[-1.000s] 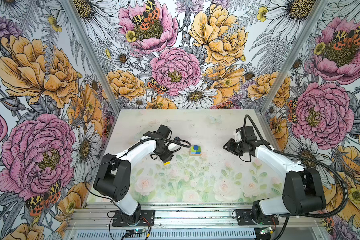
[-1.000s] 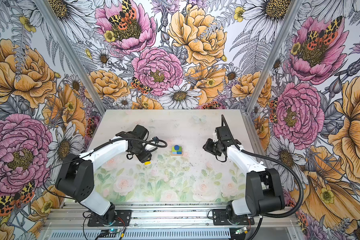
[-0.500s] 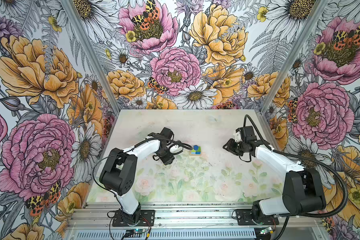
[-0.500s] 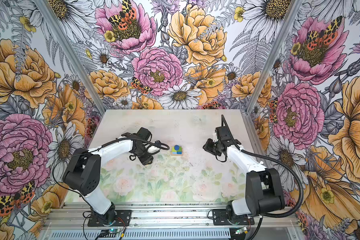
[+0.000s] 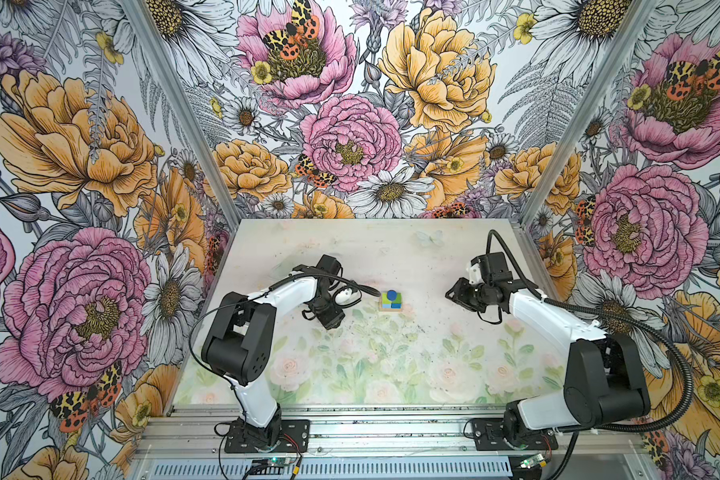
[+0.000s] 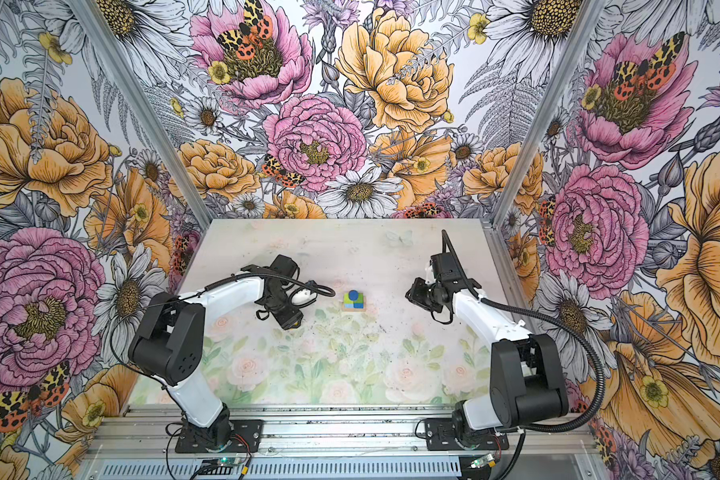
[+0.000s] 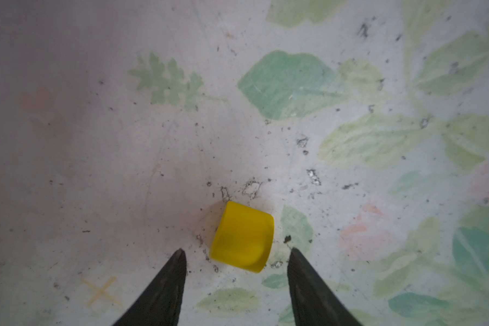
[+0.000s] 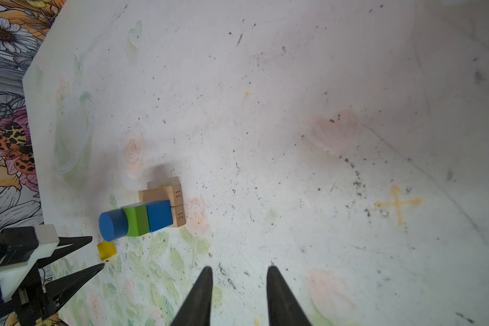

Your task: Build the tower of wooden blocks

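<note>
Left wrist view: left end effector (image 7: 236, 249) spread at yellow half-round (image 7: 242, 237); right end effector (image 8: 239, 268) spread, empty.

Table (image 5: 391, 249) open btwn right hand (image 8: 239, 268) & tower (image 5: 390, 300); left hand (image 8: 96, 252) near tower's other side.

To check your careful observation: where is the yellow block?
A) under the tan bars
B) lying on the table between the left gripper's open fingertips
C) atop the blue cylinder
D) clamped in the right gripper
B: in the left wrist view the yellow block rests on the table, left gripper open around it.
</note>
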Motion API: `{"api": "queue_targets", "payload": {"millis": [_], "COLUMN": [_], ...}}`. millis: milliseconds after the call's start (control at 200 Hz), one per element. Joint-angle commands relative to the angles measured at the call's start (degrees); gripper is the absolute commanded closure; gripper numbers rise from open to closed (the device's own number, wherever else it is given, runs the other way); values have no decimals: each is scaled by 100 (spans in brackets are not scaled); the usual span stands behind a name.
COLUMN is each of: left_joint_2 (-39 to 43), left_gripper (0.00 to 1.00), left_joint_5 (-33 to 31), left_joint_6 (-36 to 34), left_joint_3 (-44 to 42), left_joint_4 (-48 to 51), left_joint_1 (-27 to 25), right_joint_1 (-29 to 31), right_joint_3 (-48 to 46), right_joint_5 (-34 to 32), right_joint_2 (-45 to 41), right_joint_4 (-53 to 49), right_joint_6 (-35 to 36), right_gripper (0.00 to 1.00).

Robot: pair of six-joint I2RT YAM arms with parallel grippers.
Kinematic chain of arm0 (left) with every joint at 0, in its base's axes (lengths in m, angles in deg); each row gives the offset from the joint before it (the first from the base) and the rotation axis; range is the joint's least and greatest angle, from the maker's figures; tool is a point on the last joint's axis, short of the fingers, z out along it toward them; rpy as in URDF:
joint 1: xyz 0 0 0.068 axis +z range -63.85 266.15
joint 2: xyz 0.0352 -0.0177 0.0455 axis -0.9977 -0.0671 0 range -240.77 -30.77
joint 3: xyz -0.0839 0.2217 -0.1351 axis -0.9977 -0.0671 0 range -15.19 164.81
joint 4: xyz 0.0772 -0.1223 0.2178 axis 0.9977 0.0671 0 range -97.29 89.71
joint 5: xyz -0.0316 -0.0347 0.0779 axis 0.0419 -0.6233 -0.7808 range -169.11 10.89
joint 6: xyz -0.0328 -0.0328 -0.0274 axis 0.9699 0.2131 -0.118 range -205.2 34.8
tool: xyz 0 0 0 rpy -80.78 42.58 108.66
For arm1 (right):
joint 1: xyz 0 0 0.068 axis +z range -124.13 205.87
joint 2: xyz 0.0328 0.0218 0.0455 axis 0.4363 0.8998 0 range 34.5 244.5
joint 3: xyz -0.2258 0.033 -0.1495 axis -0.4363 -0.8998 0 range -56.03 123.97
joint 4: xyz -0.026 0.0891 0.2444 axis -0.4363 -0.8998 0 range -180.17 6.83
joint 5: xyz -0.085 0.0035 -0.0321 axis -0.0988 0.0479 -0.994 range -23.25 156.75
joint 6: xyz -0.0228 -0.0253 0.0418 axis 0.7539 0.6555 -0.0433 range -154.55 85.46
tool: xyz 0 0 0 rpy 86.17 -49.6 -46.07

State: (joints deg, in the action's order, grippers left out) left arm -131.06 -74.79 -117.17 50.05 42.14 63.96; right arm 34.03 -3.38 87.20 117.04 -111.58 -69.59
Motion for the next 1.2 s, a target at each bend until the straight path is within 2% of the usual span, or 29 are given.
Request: {"api": "queue_targets", "payload": {"millis": [0,470,1196], "left_joint_2": [-52,-217,-323], "left_gripper": [41,40,49], "left_joint_5": [69,96,236], "left_joint_6": [-108,-108,-65], "left_joint_3": [-63,-73,-16], "left_joint_4": [-118,-112,-91], "left_joint_1": [41,22,43], "right_joint_1": [-26,-26,-39], "right_joint_3": [27,6,-20], "right_joint_5": [17,15,3], "right_joint_2": [64,64,93], "right_joint_4": [29,54,76], "right_joint_6": [64,71,68], "right_gripper": [66,66,66]}}
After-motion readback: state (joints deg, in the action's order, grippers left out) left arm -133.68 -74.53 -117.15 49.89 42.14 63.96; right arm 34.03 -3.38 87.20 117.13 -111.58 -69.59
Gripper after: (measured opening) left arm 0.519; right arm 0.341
